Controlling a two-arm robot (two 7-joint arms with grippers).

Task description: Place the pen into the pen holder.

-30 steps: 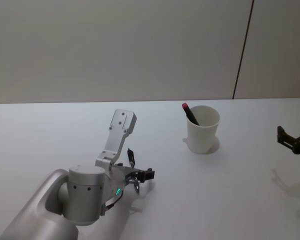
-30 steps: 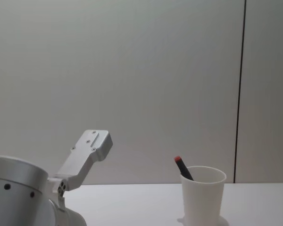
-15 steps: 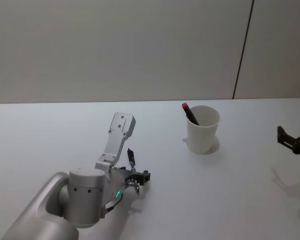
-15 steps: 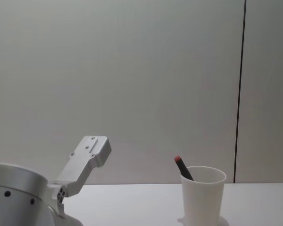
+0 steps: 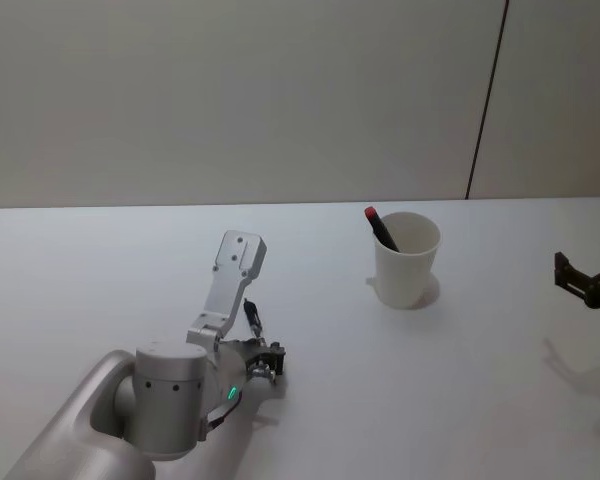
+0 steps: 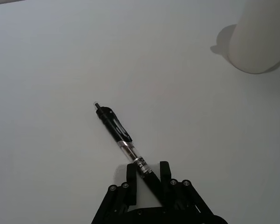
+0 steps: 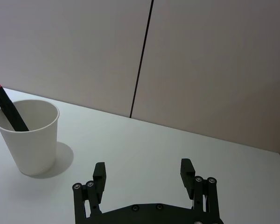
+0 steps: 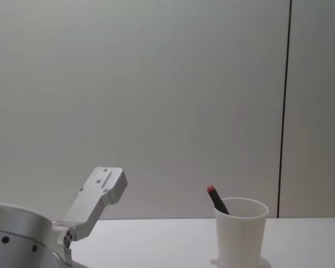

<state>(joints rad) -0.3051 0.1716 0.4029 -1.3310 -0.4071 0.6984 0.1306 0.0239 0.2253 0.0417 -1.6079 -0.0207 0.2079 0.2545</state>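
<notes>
A black pen (image 6: 117,130) lies low over the white table (image 5: 460,360), pointing away from my left gripper (image 6: 147,176). Its rear end sits between the narrowly set fingers (image 6: 131,179), which are closing on it. From the head camera the pen (image 5: 253,315) sticks out ahead of my left gripper (image 5: 270,360), left of the pen holder (image 5: 407,262). This white paper cup (image 8: 240,234) stands upright farther off to the right, and a red-tipped dark pen (image 5: 380,226) leans inside it. My right gripper (image 7: 142,175) hangs open and empty at the table's right edge (image 5: 580,282).
A plain wall with a dark vertical seam (image 5: 485,100) rises behind the table. My left arm's grey link (image 5: 230,280) angles up over the table's near left.
My left arm has drawn back toward me and sunk a little. The black pen has shifted slightly left with it. The cup and right gripper have not moved.
</notes>
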